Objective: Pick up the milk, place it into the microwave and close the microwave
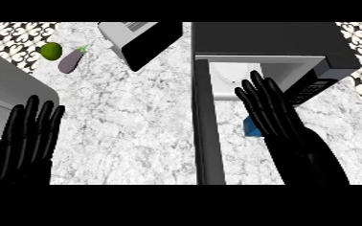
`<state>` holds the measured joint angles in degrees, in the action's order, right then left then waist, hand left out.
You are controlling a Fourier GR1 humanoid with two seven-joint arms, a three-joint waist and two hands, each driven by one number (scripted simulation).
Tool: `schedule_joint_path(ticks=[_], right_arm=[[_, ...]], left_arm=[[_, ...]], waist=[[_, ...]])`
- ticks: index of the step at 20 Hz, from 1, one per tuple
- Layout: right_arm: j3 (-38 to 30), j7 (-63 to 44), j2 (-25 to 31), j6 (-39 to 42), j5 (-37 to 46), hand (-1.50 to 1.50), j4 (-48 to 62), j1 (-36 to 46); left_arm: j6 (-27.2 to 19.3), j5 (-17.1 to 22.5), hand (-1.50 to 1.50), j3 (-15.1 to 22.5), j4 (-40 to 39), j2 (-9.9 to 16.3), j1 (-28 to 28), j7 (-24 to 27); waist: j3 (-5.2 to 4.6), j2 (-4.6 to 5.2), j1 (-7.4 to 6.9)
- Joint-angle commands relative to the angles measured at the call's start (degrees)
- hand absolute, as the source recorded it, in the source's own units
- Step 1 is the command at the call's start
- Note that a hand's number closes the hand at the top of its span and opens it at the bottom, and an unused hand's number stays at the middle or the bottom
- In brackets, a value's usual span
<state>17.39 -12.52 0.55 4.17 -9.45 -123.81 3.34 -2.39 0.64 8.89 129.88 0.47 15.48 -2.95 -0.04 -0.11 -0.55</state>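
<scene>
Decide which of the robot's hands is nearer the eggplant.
Left. The left hand rests open at the lower left, below the eggplant; the right hand is far across the counter, at the microwave.

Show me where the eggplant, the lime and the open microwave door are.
eggplant (69, 61): head view, middle of its purple body.
lime (51, 50): head view, centre of the green fruit.
microwave door (209, 134): head view, the top edge of the open door.
</scene>
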Motion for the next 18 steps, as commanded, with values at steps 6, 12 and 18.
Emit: schedule_joint_path(ticks=[6, 12, 18], right_arm=[[-0.34, 1.34, 0.23, -3.39, 5.31, -1.50, -1.97, -3.36], [-5.80, 3.21, 0.30, -4.51, 6.94, -1.50, 5.14, 0.39], [-11.04, 11.76, 1.62, -1.27, 3.18, -1.50, 15.40, -1.64]], left_arm=[[3.49, 1.93, -1.50, 1.60, 3.86, -0.22, 11.99, 7.71], [5.96, 3.17, -1.50, 0.71, 0.41, -0.14, 16.37, 12.84], [7.80, 6.11, -1.50, -1.20, 5.40, 0.75, 18.96, 11.21]], waist=[[0.02, -0.02, 0.20], [0.02, 0.04, 0.07], [0.06, 0.09, -0.07]])
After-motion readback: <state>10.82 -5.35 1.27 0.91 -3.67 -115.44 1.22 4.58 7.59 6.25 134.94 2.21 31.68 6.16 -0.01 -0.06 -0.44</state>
